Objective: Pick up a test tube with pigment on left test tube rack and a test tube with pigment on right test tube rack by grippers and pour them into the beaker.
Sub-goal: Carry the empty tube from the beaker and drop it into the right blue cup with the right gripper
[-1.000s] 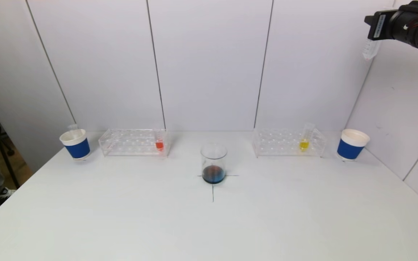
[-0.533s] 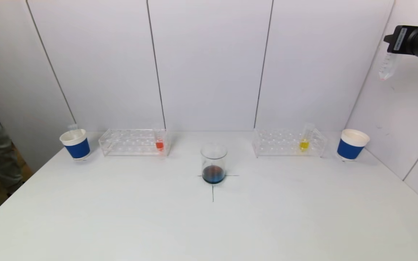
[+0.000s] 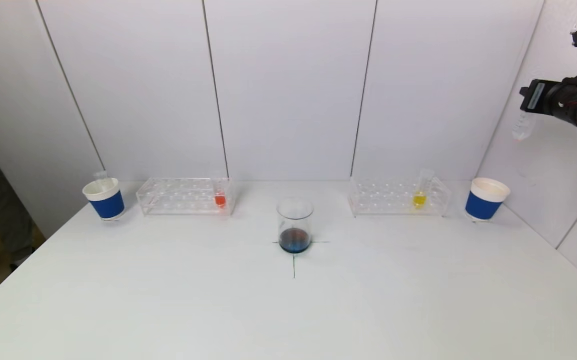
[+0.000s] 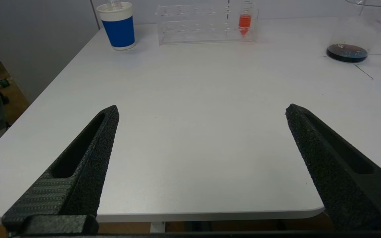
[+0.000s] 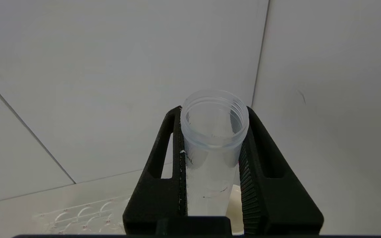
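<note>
Clear empty test tube [image 5: 212,145] clamped upright in right claw [image 5: 212,155], high above blue cup [image 3: 486,199] at counter's [image 3: 288,310] far right corner; left claw [image 4: 202,112] spread wide over near left edge; beaker [image 3: 295,226] mid-counter, "100" legible at its base; orange tube [image 3: 220,196] and yellow tube [image 3: 421,192] racked.

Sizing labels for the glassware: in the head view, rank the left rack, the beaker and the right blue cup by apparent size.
1. left rack, widest
2. beaker
3. right blue cup, close to the beaker but farther back, so unsure
</note>
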Tool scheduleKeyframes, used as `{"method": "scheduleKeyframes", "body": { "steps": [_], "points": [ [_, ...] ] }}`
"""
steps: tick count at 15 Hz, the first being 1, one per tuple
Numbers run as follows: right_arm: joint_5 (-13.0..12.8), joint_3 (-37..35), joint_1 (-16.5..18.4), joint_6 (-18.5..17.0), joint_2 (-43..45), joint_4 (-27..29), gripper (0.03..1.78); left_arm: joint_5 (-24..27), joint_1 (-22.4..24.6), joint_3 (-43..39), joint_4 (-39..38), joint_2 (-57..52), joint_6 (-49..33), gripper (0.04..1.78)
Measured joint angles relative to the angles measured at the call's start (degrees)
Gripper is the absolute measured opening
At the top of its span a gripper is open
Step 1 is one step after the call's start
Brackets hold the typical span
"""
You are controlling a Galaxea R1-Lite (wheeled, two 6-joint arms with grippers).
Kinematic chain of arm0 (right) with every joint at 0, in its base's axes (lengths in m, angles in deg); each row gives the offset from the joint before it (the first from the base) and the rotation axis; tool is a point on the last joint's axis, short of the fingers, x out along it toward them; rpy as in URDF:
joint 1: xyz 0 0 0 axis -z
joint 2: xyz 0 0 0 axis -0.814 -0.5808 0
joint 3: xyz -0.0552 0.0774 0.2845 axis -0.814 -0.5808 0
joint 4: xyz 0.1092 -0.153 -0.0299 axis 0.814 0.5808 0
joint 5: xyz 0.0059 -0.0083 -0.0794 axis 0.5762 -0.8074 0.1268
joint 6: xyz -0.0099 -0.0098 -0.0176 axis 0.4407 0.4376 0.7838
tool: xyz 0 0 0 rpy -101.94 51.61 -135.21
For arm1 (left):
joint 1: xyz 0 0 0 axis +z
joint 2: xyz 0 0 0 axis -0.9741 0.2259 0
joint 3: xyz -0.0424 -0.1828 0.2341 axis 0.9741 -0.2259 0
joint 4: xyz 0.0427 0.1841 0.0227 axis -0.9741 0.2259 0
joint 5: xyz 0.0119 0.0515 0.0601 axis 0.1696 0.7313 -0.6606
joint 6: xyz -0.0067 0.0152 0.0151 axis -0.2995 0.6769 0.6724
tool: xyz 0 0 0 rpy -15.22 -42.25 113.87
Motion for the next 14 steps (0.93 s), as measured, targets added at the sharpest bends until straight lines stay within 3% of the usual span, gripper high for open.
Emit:
{"method": "scheduleKeyframes", "body": {
  "steps": [9, 14],
  "points": [
    [-0.35, -10.06, 0.83, 0.24, -7.46, -15.90, 0.51, 0.00, 0.00, 0.00, 0.00, 0.00, -0.05, 1.76],
    [-0.33, -11.02, 2.23, 0.41, -11.37, -17.23, 0.51, -0.02, 0.00, 0.00, 0.00, 0.00, -0.02, 1.76]
  ]
}}
